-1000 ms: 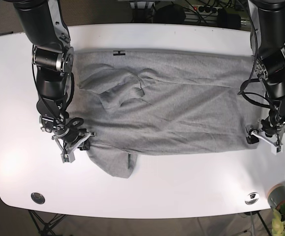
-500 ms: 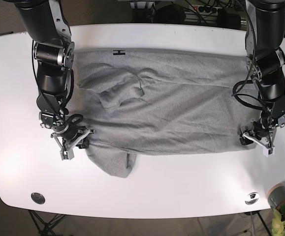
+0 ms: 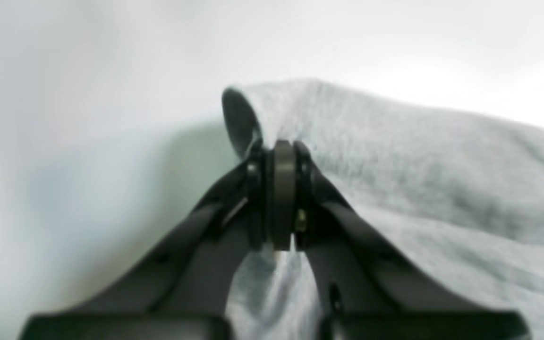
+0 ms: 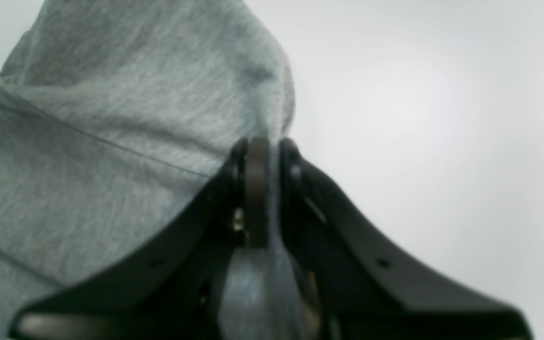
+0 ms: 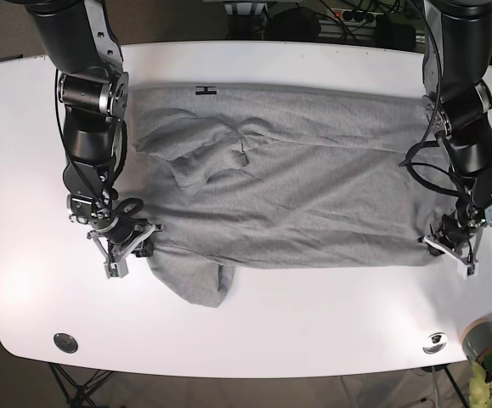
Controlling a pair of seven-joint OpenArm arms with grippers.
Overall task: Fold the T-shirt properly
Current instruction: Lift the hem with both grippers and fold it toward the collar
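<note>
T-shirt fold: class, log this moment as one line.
T-shirt spread flat | left gripper shut on hem | right gripper shut on edge

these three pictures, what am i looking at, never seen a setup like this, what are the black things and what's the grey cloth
It is a robot with two black arms working over a white table. The wide picture is taken from above. The other two come from small cameras mounted on each wrist, looking down along the gripper, so they are close and blurry.

The grey cloth is a T-shirt, spread sideways across the table with one sleeve folded over its body. A small black mark sits at its far edge.

The robot's right gripper is on the left side of the overhead view, and the left gripper is on the right side. Each is pinched shut on a near corner of the shirt; the wrist views show fabric clamped between the black fingers of each one.
</note>
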